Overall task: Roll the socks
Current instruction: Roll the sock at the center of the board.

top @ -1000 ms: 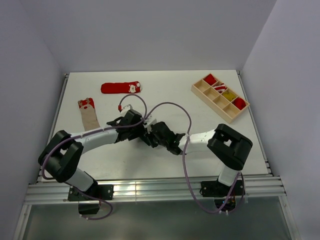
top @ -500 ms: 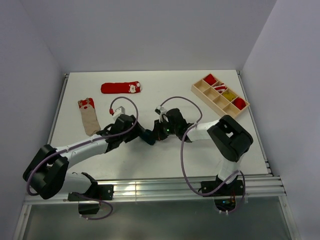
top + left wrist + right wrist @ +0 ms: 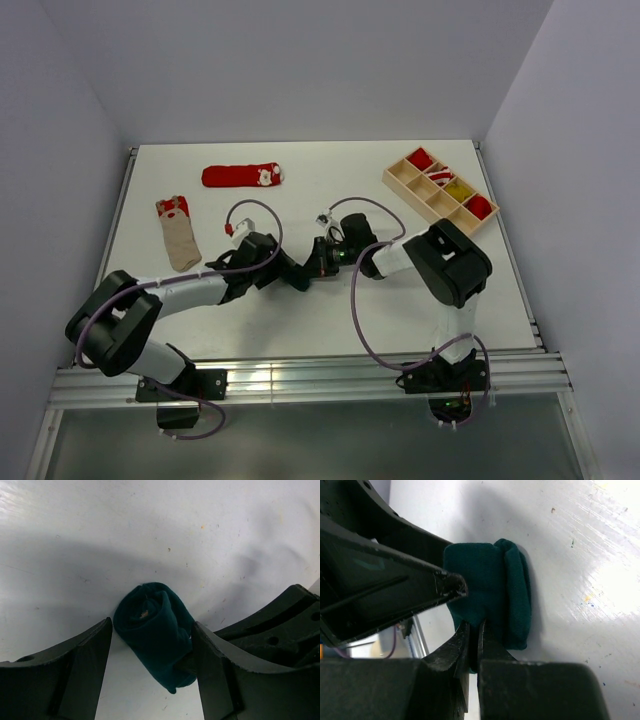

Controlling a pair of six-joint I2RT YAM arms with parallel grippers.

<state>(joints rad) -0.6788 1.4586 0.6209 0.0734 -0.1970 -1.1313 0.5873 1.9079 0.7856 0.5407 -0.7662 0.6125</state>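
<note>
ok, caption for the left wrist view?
Rolled green sock on the table, between the fingers of the left gripper.

In the top view the table (image 3: pixel 300 325) is lit brightly and evenly from above; only soft shadows are cast. In the wrist views glare is seen on it, and a broad shadow is thrown around the green sock (image 3: pixel 155 630).

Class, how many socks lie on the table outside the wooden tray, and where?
3: a red sock flat at the far side, a beige sock flat at the left, a rolled dark green sock mid-table. Bundles in the tray may be more socks.
</note>
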